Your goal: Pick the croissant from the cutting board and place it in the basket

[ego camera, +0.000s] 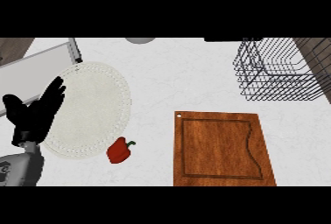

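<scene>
The wooden cutting board (223,148) lies at the lower right, and nothing shows on its top. A dark wire basket (278,72) stands at the upper right; I see nothing inside it. No croissant shows anywhere in the head view. My left hand (35,116) is at the left edge, open with fingers pointing up, resting over the left rim of a white plate. It is far from both the board and the basket. My right hand is out of view.
A large white plate (93,109) with a beaded rim lies at the left. A red bell pepper (119,150) sits just off its lower right rim, left of the board. A pale slanted panel (39,61) fills the upper left corner.
</scene>
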`<state>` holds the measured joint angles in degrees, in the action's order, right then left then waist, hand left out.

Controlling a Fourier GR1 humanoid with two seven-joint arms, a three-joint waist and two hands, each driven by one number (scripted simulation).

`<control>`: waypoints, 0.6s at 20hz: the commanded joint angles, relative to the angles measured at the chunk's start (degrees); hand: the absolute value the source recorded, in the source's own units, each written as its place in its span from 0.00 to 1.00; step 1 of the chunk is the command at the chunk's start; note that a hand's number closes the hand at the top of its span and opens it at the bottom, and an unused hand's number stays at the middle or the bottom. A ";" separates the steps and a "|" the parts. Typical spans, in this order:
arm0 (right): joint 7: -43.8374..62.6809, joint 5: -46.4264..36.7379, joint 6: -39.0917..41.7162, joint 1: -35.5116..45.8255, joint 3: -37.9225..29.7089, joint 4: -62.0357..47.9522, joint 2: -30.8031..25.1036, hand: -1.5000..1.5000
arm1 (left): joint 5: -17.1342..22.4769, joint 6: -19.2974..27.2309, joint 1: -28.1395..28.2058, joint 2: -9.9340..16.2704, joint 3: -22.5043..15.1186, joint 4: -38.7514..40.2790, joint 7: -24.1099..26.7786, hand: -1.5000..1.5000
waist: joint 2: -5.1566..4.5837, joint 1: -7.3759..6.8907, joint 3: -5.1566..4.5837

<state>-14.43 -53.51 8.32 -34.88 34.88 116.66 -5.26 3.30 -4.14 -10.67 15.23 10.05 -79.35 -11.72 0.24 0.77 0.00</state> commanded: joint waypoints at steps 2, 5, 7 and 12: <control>0.67 3.79 -1.39 -5.73 2.74 15.61 -0.45 1.00 | 1.40 -0.88 -1.37 2.06 1.80 -0.55 -2.58 0.50 | 0.00 0.11 -0.02; 5.86 4.90 0.36 -7.49 0.49 24.43 -1.68 1.00 | 0.11 -0.22 1.63 0.12 0.03 -2.57 -1.06 0.50 | -0.08 -0.31 -0.03; 9.76 5.36 1.84 -5.29 -0.96 27.13 -0.29 1.00 | -0.09 0.88 -1.33 -0.93 0.01 0.17 -1.11 0.50 | -0.29 -0.29 -0.05; 18.86 1.19 3.91 -1.04 -0.13 32.73 4.02 1.00 | 0.12 -0.17 -0.02 -0.19 0.28 -0.47 -0.19 0.50 | -0.37 -0.64 -0.23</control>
<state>-4.65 -50.24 9.61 -37.73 33.59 133.96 -4.46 2.86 -3.48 -10.65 14.44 9.66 -80.66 -12.63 -0.03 0.32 -0.10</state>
